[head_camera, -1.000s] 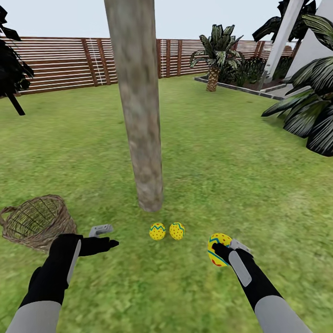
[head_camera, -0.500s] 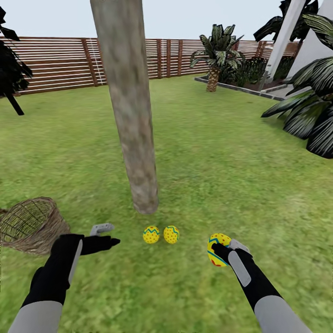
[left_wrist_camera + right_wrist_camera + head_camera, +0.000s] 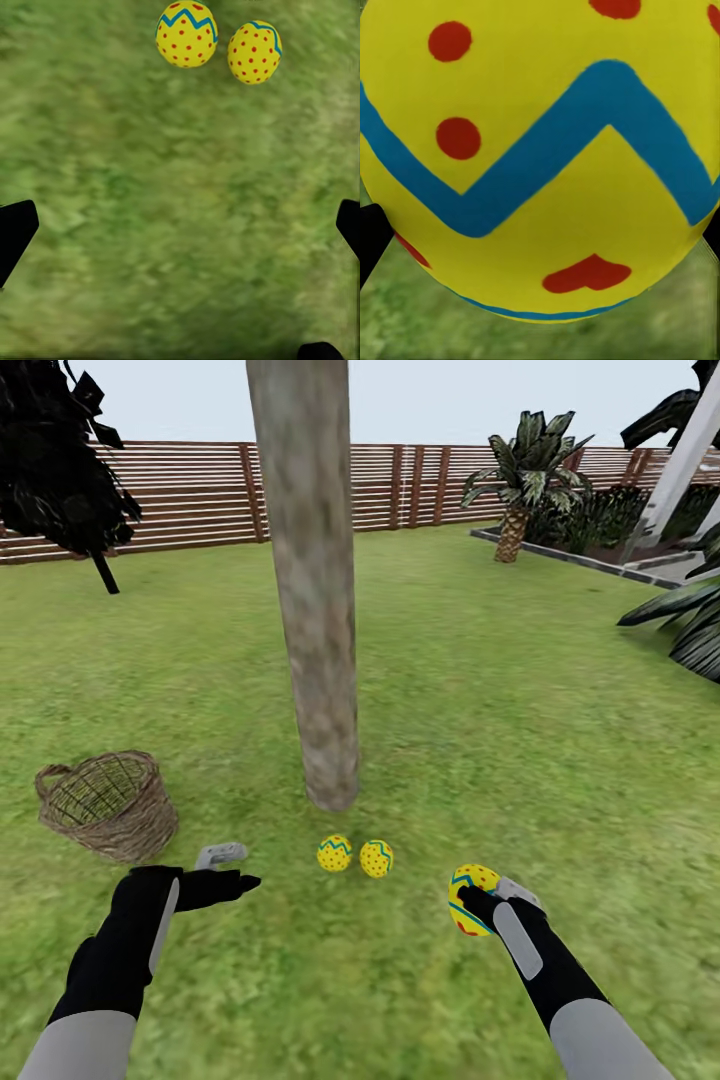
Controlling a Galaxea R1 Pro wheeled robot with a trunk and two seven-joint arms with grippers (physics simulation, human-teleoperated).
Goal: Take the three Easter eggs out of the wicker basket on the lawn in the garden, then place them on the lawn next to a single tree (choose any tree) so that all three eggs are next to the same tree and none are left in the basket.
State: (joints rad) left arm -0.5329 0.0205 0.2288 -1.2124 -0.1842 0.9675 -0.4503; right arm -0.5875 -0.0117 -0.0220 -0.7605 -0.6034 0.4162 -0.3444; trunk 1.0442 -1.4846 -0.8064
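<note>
A broad lawn of mottled green grass (image 3: 520,690) fills the garden, closed at the back by a brown horizontal-slat wooden fence (image 3: 190,490) under a pale sky. A thick, bare grey-brown tree trunk (image 3: 312,580) rises from the grass just ahead of the robot. A black conifer (image 3: 55,460) stands at the far left, a short palm with a scaly trunk (image 3: 520,480) at the far right near a raised grey-edged planting bed (image 3: 570,553), and dark fronds (image 3: 690,630) reach in from the right edge.

Both arms extend forward and low over the grass. The left gripper (image 3: 228,868) hovers above bare lawn with its jaws spread wide and nothing between them. The right gripper (image 3: 478,900) is clamped on one yellow egg with red dots and a blue zigzag band (image 3: 468,898), held just above the lawn to the right of the trunk.

One small round brown woven-twig basket with a loop handle (image 3: 110,803) sits on the grass left of the trunk; no egg is visible inside it. Three eggs in all: the held one, plus two matching yellow dotted eggs (image 3: 355,855) lying side by side on the lawn near the trunk's base, between the two grippers.
</note>
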